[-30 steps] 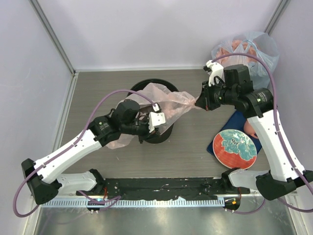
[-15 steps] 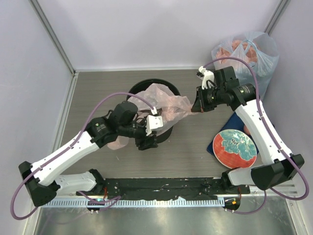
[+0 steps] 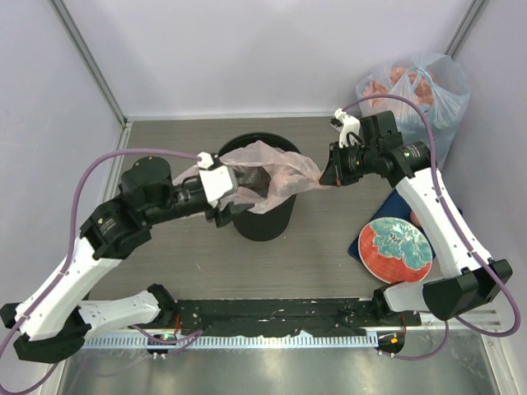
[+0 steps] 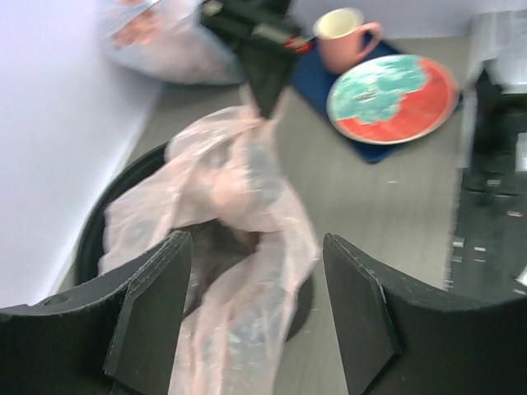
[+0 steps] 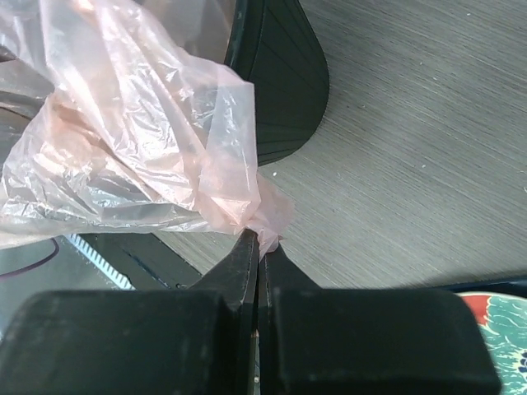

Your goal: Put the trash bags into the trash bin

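The pale pink, crinkly trash bag [image 3: 268,169] lies stretched over the mouth of the black trash bin [image 3: 263,224], and one fold hangs over the near rim. My right gripper [image 3: 324,177] is to the right of the bin and shut on the bag's bunched corner [image 5: 262,222]. My left gripper [image 3: 228,204] is at the bin's left rim and open. In the left wrist view its two fingers [image 4: 152,317] stand wide apart, with the bag [image 4: 239,189] and the bin's rim [image 4: 90,239] showing between them. Neither finger clamps the bag.
A bulging clear-bluish bag [image 3: 416,82] fills the back right corner. A red and teal plate [image 3: 399,249] lies on a blue mat [image 3: 368,239] at the right, with a pink mug [image 4: 342,37] beside it. Walls close in on the left, back and right.
My left gripper has opened and pulled back from the bin's front to its left side. The right gripper has shifted slightly left, still shut on the bag's corner.
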Action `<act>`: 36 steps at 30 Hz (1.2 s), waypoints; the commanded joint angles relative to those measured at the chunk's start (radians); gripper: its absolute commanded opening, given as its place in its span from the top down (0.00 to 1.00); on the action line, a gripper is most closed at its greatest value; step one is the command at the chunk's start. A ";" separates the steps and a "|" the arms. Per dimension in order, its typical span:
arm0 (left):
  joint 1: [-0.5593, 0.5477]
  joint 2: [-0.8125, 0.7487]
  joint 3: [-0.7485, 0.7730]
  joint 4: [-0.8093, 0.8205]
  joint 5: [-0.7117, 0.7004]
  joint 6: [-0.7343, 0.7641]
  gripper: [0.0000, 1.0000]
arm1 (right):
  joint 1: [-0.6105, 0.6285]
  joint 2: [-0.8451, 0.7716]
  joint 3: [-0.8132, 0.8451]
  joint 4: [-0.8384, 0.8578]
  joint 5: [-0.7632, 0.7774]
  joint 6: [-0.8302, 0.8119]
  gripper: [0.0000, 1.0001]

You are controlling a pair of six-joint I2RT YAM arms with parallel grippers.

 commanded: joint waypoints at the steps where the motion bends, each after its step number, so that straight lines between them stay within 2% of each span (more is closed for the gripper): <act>1: 0.091 0.086 -0.004 0.089 -0.232 0.066 0.31 | -0.004 -0.045 -0.001 0.042 0.014 -0.021 0.99; 9: 0.231 0.180 -0.039 0.129 -0.295 0.139 0.37 | -0.004 -0.048 0.016 0.043 0.010 -0.043 0.99; 11: 0.280 0.198 -0.036 0.132 -0.255 0.139 0.41 | -0.004 -0.040 0.036 0.043 0.011 -0.044 0.99; 12: 0.297 0.200 -0.036 0.147 -0.241 0.135 0.45 | -0.004 -0.040 0.042 0.043 0.013 -0.046 0.99; 13: 0.327 0.201 -0.035 0.155 -0.189 0.126 0.57 | -0.004 -0.039 0.053 0.042 0.014 -0.050 0.99; 14: 0.346 0.203 -0.028 0.153 -0.142 0.112 0.63 | -0.004 -0.037 0.059 0.039 0.021 -0.052 0.99; 15: 0.369 0.204 -0.015 0.152 -0.110 0.101 0.69 | -0.004 -0.036 0.070 0.037 0.042 -0.055 0.96; 16: 0.372 0.201 -0.010 0.155 -0.085 0.089 0.84 | -0.004 -0.033 0.102 0.031 0.048 -0.060 0.87; 18: 0.376 0.203 -0.002 0.144 -0.010 0.064 0.93 | -0.004 -0.011 0.156 0.034 0.074 -0.072 0.66; 19: 0.376 0.204 0.002 0.141 0.006 0.049 0.97 | -0.004 0.001 0.224 0.042 0.076 -0.070 0.51; 20: 0.376 0.209 0.014 0.124 0.027 0.030 1.00 | -0.004 0.022 0.258 0.045 0.073 -0.098 0.45; 21: 0.376 0.227 0.024 0.110 0.038 0.012 1.00 | -0.004 0.036 0.295 0.049 0.055 -0.099 0.38; 26: 0.376 0.253 0.057 0.101 0.035 -0.042 1.00 | 0.016 0.089 0.444 0.042 -0.010 -0.142 0.30; 30: 0.376 0.278 0.087 0.084 0.015 -0.074 1.00 | 0.147 0.096 0.443 0.013 0.132 -0.298 0.29; 36: 0.381 0.281 0.079 0.098 0.001 -0.091 1.00 | 0.223 0.115 0.395 0.055 0.389 -0.392 0.30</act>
